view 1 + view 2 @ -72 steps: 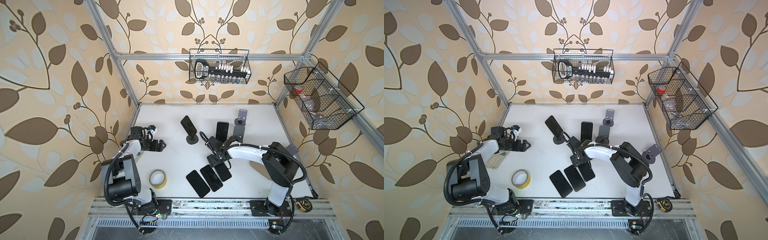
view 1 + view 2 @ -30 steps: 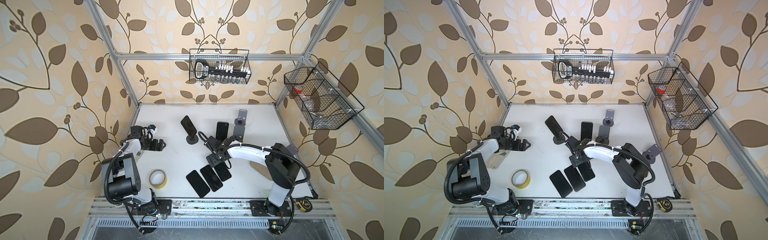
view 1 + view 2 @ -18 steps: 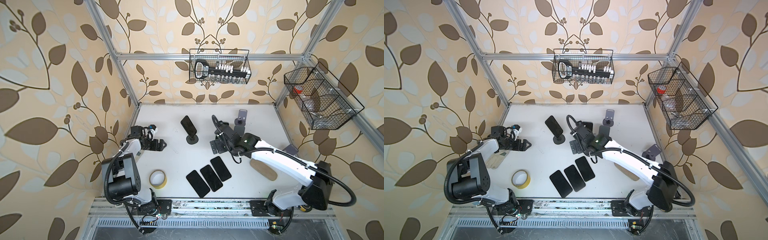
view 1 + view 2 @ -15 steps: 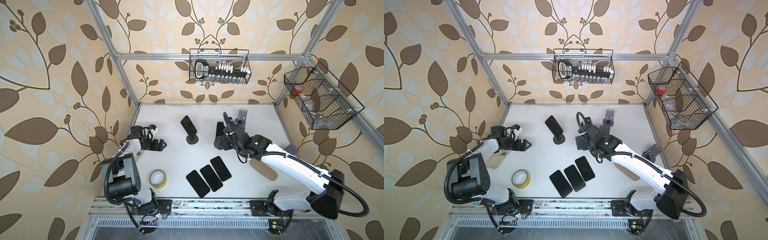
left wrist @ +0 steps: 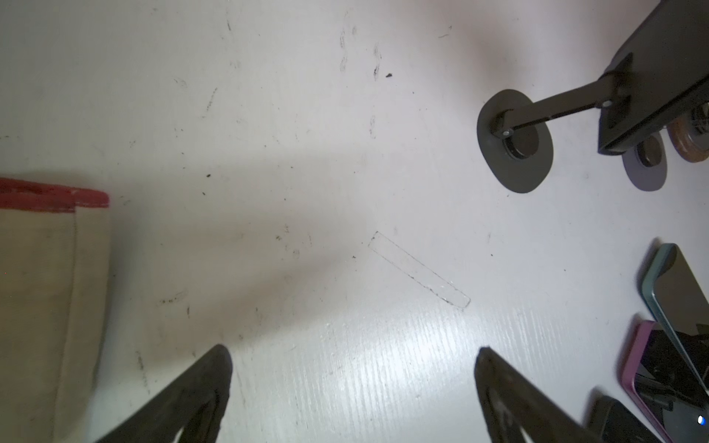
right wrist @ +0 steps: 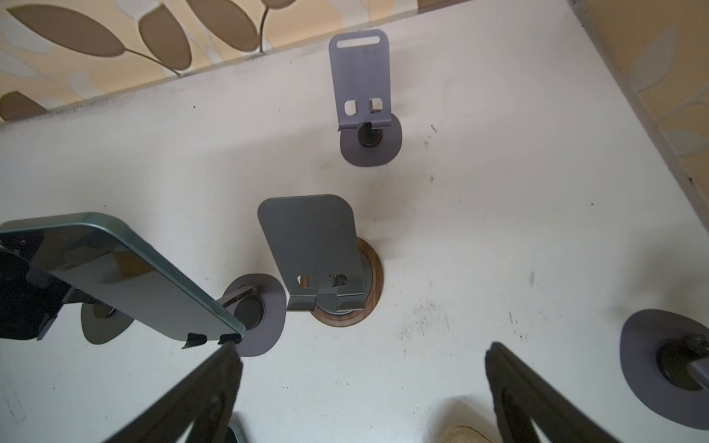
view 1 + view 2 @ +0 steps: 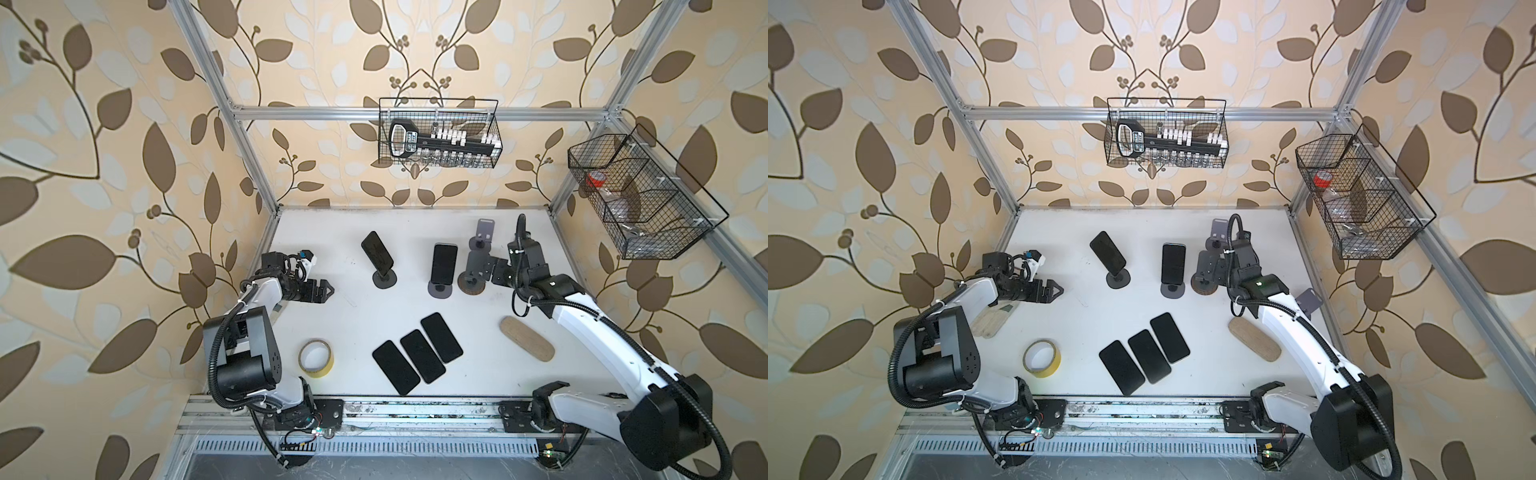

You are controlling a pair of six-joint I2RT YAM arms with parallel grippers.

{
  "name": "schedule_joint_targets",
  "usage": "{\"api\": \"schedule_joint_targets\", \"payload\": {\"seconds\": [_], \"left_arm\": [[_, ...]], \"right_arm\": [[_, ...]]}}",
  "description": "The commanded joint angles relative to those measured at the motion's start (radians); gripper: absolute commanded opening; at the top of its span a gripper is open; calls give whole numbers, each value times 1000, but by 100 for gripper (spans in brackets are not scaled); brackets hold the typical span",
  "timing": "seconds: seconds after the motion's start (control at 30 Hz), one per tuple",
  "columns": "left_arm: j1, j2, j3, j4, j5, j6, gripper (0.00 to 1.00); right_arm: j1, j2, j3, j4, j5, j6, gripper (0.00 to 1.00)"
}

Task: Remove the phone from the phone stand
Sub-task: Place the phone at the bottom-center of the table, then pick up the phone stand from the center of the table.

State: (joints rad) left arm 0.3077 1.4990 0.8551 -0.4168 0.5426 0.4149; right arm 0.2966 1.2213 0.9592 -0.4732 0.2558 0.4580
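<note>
- The white surface (image 7: pixel 415 232) is holding everything, and three flat phones (image 7: pixel 419 353) are lying on it side by side near the front.
- I am reaching my right arm toward the back. Its right claw (image 6: pixel 362 351) is hanging just by an empty stand (image 6: pixel 310 245), with its fingers wide apart and nothing in them.
- My left claw (image 5: pixel 353 352) is waiting low over bare surface. Its fingers are apart too and holding nothing.
- The phone (image 7: pixel 444 262) I am going for is sitting on its phone stand (image 7: pixel 440 289), just beside that empty stand. It is not yet lifted.
- I am worrying about bumps. The stands are crowding close together, so a wide finger moving sideways could knock the empty one over or tip the phone off.
- I am also thinking the glass is slippery, so a pinch near its edge could let it slide out.
</note>
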Motion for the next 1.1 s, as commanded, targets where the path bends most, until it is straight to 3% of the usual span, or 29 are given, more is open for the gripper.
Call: {"api": "schedule_joint_targets", "payload": {"seconds": [0.0,0.37,0.67,1.07], "left_arm": [[1,-5,32,-16,22,18,99],[1,3,39,-23,30,22,99],[2,4,39,-25,33,25,99],[1,-5,35,-19,39,29,99]], "right_arm": [[-2,54,41,21,-67,-32,100],[5,248,140,25,-125,-19,100],[6,378,195,-1,-63,10,100],[12,481,226,6,-62,2,87]]}}
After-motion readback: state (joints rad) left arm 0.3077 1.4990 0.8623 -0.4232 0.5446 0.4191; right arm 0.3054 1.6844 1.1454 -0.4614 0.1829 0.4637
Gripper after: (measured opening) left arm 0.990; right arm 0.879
